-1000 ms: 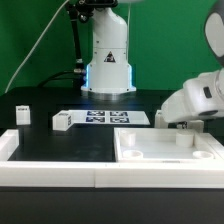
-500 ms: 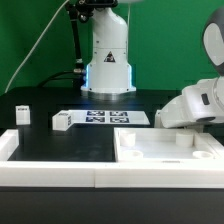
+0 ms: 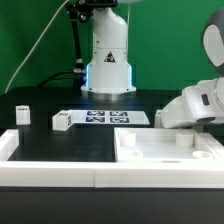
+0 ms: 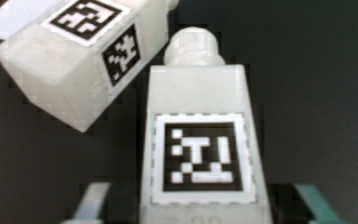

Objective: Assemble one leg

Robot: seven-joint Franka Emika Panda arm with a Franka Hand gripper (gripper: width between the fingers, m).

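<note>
In the wrist view a white leg [image 4: 201, 140] with a square tag on its top face and a screw tip at its far end lies on the black table between my fingers [image 4: 98, 200]. A black finger pad is close against each side of it. My gripper [image 4: 202, 202] is closing on this leg. A second tagged leg [image 4: 78, 55] lies slanted beside it. In the exterior view my gripper [image 3: 190, 108] is low at the right, behind the large white tabletop piece [image 3: 165, 152]. The leg under it is hidden there.
Two more small white legs [image 3: 23, 114] [image 3: 62, 122] lie at the exterior view's left. The marker board [image 3: 112, 117] lies in front of the robot base [image 3: 108, 70]. A white rail [image 3: 50, 172] borders the table's front edge.
The gripper has come down a little over the leg at the exterior view's right since one second ago. It has started closing in the last half second.
</note>
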